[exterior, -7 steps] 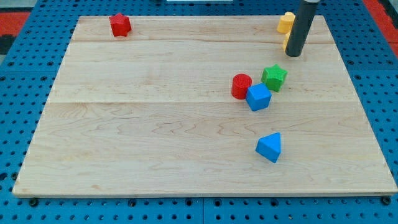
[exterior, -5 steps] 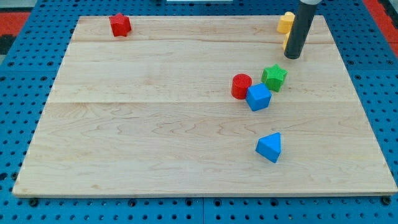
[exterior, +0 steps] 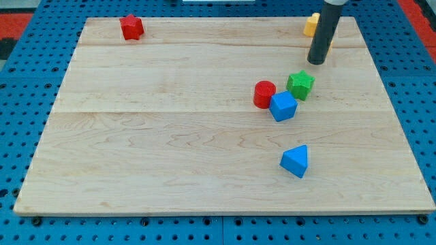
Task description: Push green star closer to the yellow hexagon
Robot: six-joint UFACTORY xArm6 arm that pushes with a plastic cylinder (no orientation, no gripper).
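Observation:
The green star [exterior: 300, 85] lies right of the board's middle, touching a blue cube [exterior: 283, 107] at its lower left. A yellow block [exterior: 312, 24] sits at the board's top right corner; a second yellow block [exterior: 328, 46] shows as a sliver just right of my rod, mostly hidden, so I cannot tell which is the hexagon. My tip [exterior: 316, 62] rests on the board just above and right of the green star, apart from it, and below the top yellow block.
A red cylinder [exterior: 264, 94] touches the blue cube's left side. A blue wedge-shaped block [exterior: 295, 161] lies lower down. A red block [exterior: 131, 27] sits at the top left of the wooden board [exterior: 170, 136].
My tip has slid a little to the view's left and slightly down, toward the green star. It now hides most of the lower yellow block. The blocks have not moved.

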